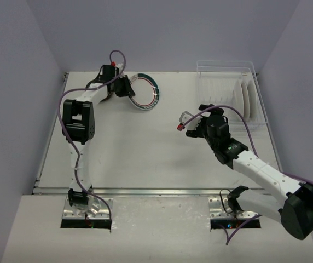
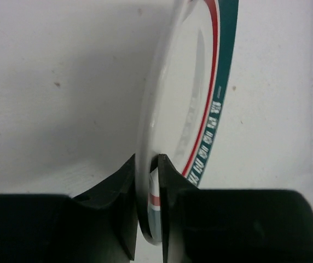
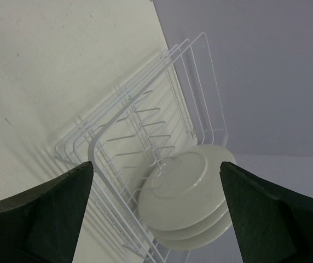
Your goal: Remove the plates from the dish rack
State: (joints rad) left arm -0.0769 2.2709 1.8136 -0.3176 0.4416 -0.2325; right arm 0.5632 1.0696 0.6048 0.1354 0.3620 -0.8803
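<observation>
The white plates [image 3: 184, 200] not yet unloaded are stood on edge at the right end of the dish rack [image 1: 216, 87], slotted between its thin upright tines. At least two can be counted, and a third rim is suggested in the right wrist view. They are round, shallow, smooth and glossy. Their faces are turned along the rack's length, so only thin rims are offered from above. The rack itself is a pale, rectangular, open frame.

The right jaws are spread wide and nothing is held in them. They are placed just off the rack's near left corner and aimed into it, with the plates framed between the two dark fingers [image 3: 41, 213]. The right arm [image 1: 255, 167] is much the nearer to the rack, so the next pick is judged to fall to it. The reach would have to be carried towards the rack's right end and the jaws set astride a rim, across the plate's thickness.

Well to the left of the rack, a rimmed plate [image 2: 189, 109], white with a red line and a teal band, is clamped by its rim in the left jaws, with one dark finger on each face. It is held slightly tilted, its face mostly up. Whether its lower edge touches the pale matte table [image 1: 145, 159] cannot be told.
</observation>
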